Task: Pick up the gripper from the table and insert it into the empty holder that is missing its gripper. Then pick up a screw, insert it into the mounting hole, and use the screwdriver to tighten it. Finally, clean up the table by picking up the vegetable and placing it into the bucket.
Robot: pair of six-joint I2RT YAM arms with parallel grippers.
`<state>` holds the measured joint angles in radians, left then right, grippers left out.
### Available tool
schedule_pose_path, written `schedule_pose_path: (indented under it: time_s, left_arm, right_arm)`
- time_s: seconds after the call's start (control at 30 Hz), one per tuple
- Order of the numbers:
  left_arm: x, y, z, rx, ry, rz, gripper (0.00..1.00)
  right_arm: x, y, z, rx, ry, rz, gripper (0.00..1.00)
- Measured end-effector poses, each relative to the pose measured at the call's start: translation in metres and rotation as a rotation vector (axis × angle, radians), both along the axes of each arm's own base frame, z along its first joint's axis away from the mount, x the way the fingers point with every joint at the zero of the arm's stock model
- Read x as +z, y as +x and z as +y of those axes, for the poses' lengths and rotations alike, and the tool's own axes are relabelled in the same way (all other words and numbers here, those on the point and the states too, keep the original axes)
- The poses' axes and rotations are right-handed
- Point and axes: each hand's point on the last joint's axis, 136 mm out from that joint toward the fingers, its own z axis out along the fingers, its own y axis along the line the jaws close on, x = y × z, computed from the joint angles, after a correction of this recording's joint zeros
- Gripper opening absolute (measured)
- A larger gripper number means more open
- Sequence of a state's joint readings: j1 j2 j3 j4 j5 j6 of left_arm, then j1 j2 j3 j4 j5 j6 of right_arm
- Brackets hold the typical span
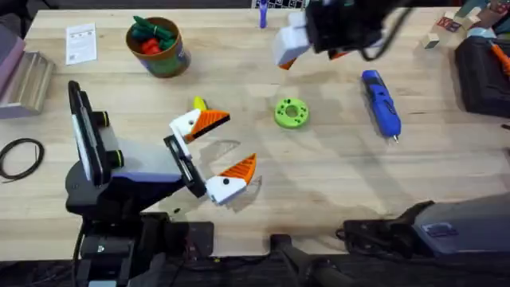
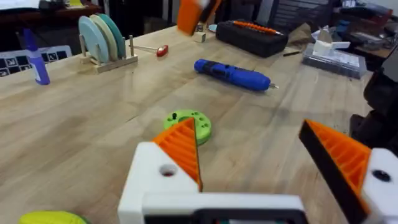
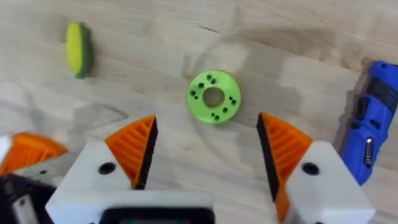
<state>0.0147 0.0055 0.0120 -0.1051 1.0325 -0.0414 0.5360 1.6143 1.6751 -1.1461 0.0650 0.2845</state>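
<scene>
My left gripper [image 1: 239, 142] hovers low over the table's middle, open, with an orange ribbed wedge on each white mount [image 2: 155, 180]. The yellow vegetable [image 1: 199, 104] lies just behind its far finger, partly hidden. High at the back, my right gripper [image 1: 296, 46] is open above the green disc [image 3: 213, 96]; both its white mounts [image 3: 93, 180] also carry orange wedges. The blue screwdriver [image 1: 381, 104] lies right of the disc. The bucket [image 1: 157, 48] at the back left holds red and green toy vegetables. A loose gripper and an empty holder are out of view.
A paper card [image 1: 81, 41] and a black cable [image 1: 20, 155] lie at the left. A black case [image 1: 482, 72] and wooden blocks [image 1: 446, 28] sit at the right. A disc rack [image 2: 102, 37] and a red-handled tool [image 2: 158, 50] stand at the back.
</scene>
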Motion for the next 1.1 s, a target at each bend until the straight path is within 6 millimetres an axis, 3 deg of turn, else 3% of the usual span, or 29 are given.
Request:
schedule_pose_path:
  time_s: [0.2,0.4,0.57,1.1]
  left_arm:
    - [0.000,0.000,0.000,0.000,0.000,0.000,0.986]
    - [0.000,0.000,0.000,0.000,0.000,0.000,0.985]
    - [0.000,0.000,0.000,0.000,0.000,0.000,0.985]
    - [0.000,0.000,0.000,0.000,0.000,-0.001,0.986]
  right_arm:
    - [-0.059,0.015,0.006,-0.030,-0.106,0.127,0.885]
    - [-0.094,0.019,0.008,-0.072,-0.150,0.206,0.811]
    - [-0.106,0.029,0.017,-0.093,-0.116,0.191,0.733]
    - [-0.145,0.017,0.016,-0.097,-0.139,0.287,0.684]
